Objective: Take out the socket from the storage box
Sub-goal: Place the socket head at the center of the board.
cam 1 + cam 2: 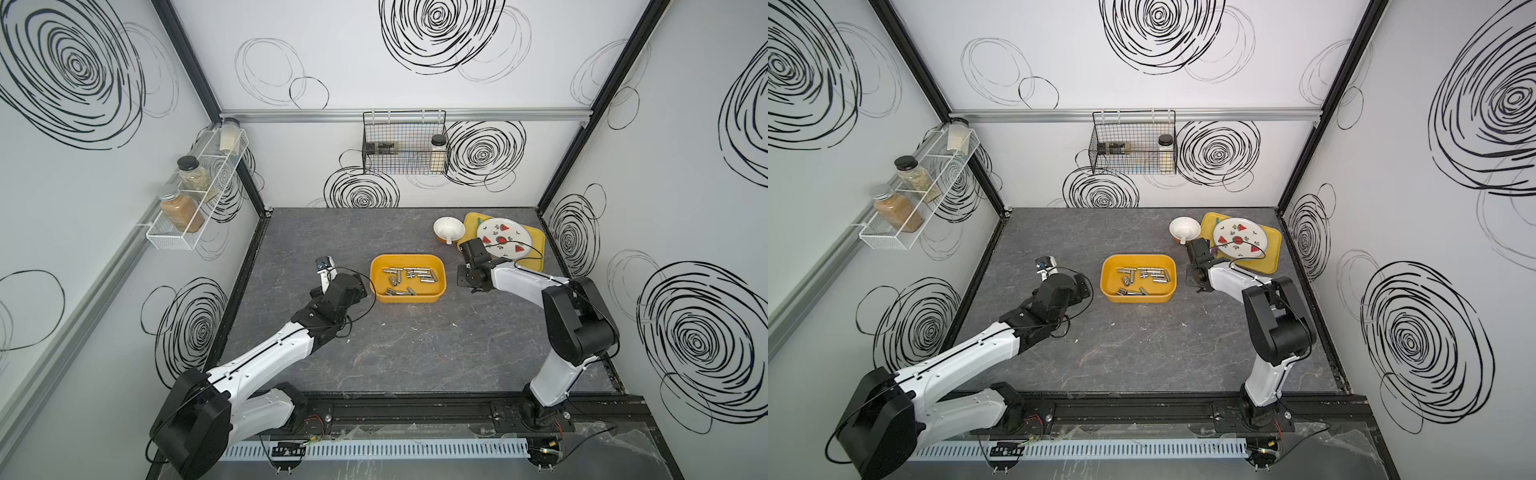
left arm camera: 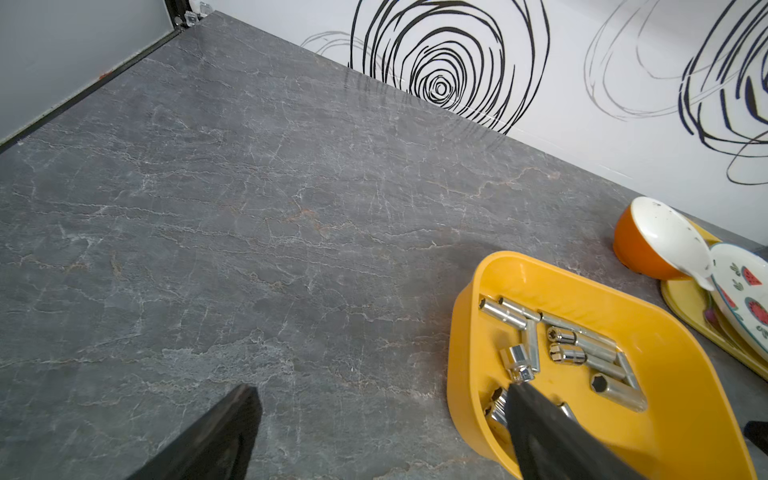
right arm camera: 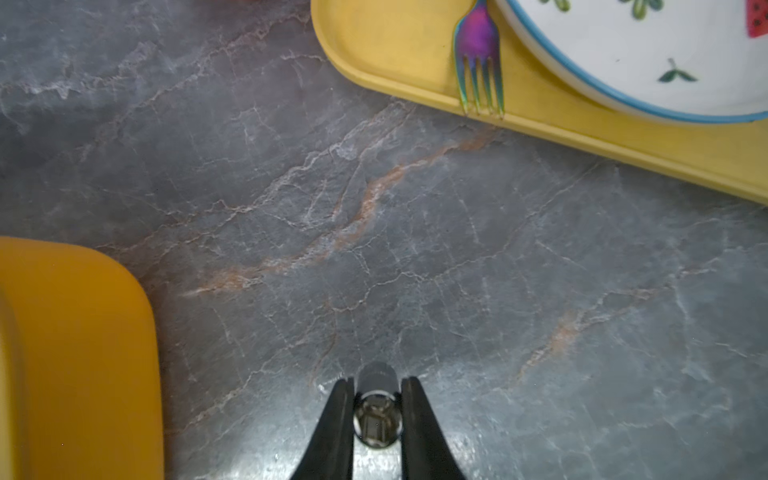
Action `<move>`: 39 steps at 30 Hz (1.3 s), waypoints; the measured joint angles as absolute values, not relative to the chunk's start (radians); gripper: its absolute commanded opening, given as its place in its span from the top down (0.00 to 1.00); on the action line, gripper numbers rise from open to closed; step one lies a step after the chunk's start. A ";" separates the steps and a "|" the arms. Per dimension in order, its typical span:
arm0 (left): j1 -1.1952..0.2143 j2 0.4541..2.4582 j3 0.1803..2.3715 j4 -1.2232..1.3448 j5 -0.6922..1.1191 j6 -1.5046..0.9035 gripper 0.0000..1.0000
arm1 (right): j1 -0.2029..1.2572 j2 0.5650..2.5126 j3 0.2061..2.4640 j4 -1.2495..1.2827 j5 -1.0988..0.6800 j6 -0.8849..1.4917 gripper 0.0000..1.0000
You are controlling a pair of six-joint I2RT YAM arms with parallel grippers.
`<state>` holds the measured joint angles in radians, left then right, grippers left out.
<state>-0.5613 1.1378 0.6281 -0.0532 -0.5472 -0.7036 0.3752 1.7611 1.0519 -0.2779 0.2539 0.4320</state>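
close under my right wrist camera, the right gripper is clamped on one socket. it sits outside the storage box, over the grey table, between the box and the flat yellow tray. my left gripper stands wide apart beside the box, one finger over the other sockets lying inside.

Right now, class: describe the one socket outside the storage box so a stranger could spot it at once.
On the grey table, find the deep yellow-orange storage box in the middle. Between it and the flat yellow tray, the right gripper's black fingers pinch a shiny steel socket. The other sockets lie loose inside the box; this one alone is outside, clamped.
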 measured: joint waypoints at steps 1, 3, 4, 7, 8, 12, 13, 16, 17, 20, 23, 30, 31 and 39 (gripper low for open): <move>-0.561 1.137 0.628 -0.053 -0.547 -0.704 0.01 | 0.375 1.768 1.052 -0.274 0.246 0.434 0.85; -0.561 1.137 0.628 -0.053 -0.547 -0.704 0.01 | 0.375 1.777 1.052 -0.268 0.234 0.436 0.84; -0.562 1.137 0.628 -0.053 -0.548 -0.704 0.01 | 0.375 1.782 1.052 -0.263 0.228 0.437 0.83; -0.562 1.137 0.628 -0.053 -0.548 -0.704 0.01 | 0.375 1.791 1.052 -0.253 0.216 0.439 0.82; -0.562 1.137 0.628 -0.053 -0.548 -0.704 0.01 | 0.375 1.795 1.052 -0.253 0.211 0.441 0.81; -0.563 1.137 0.628 -0.053 -0.548 -0.703 0.01 | 0.375 1.806 1.052 -0.252 0.197 0.444 0.75; -0.563 1.137 0.628 -0.053 -0.548 -0.703 0.01 | 0.375 1.808 1.052 -0.250 0.197 0.445 0.74; -0.563 1.137 0.628 -0.054 -0.548 -0.703 0.01 | 0.375 1.808 1.052 -0.248 0.189 0.446 0.70; -0.563 1.137 0.628 -0.054 -0.548 -0.703 0.01 | 0.375 1.808 1.052 -0.246 0.188 0.447 0.69; -0.563 1.137 0.628 -0.054 -0.548 -0.703 0.01 | 0.375 1.808 1.052 -0.243 0.184 0.450 0.65; -0.563 1.137 0.628 -0.054 -0.548 -0.703 0.01 | 0.375 1.808 1.052 -0.238 0.182 0.453 0.60; -0.563 1.135 0.628 -0.052 -0.552 -0.702 0.01 | 0.375 1.742 1.020 -0.224 0.188 0.457 0.53; -0.563 1.132 0.627 -0.051 -0.552 -0.702 0.01 | 0.375 1.714 1.006 -0.218 0.188 0.458 0.53; -0.569 1.064 0.593 0.019 -0.478 -0.652 0.15 | 0.379 1.486 0.910 -0.137 0.191 0.488 0.53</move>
